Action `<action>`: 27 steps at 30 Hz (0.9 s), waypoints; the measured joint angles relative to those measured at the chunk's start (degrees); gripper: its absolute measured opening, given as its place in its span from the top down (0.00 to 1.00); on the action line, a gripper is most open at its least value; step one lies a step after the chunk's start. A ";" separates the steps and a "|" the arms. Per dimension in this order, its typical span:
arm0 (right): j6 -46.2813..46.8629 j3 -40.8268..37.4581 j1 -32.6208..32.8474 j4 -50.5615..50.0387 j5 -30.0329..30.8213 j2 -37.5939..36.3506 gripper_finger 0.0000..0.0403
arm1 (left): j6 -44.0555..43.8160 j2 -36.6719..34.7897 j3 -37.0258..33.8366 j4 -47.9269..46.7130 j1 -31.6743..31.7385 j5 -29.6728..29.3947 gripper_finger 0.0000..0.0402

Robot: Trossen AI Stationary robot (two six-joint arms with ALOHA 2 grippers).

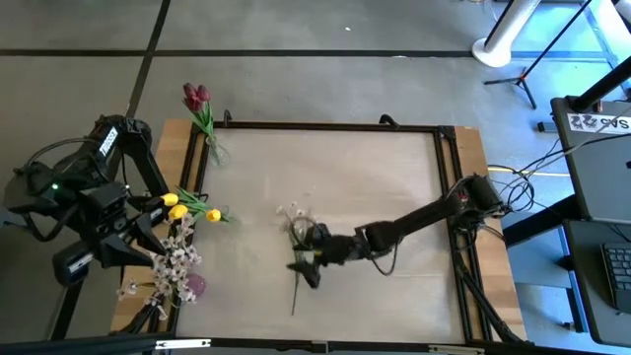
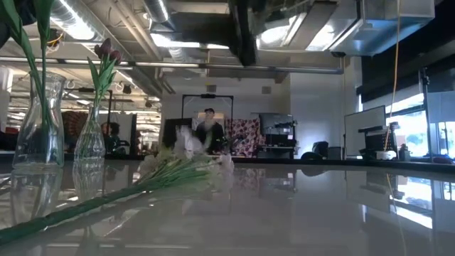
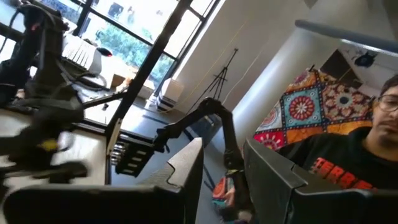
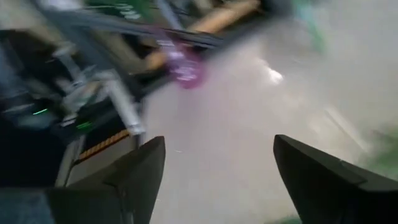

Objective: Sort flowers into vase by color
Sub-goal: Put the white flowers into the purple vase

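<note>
Right gripper over white-blossom stem at table centre, fingers apart. Left gripper fingers: part open.

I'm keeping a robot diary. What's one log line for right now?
right gripper: open, over white spray mid-table | left gripper: by yellow tulips | red tulips: in vase

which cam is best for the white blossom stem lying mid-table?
Low view: the white blossom stem lies lengthwise across the table, blossoms and stalk both clear. High view shows it small, partly under the right gripper, whose fingers stand open. The wrist views don't clearly show it.
</note>
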 joint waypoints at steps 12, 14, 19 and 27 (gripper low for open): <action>-17.38 1.89 8.10 8.76 8.43 3.22 0.25 | -10.91 -0.16 0.04 -5.16 -3.70 6.52 0.72; -16.47 3.95 8.08 8.75 8.56 5.43 0.25 | -19.04 -0.32 0.04 -9.14 -5.40 10.04 0.72; -13.24 9.50 8.12 8.77 8.17 10.83 0.25 | -41.82 -1.44 0.04 -17.85 -9.31 14.39 0.72; -11.28 12.35 8.10 7.90 8.16 12.82 0.25 | -72.26 -2.16 0.06 -28.84 -14.30 29.27 0.76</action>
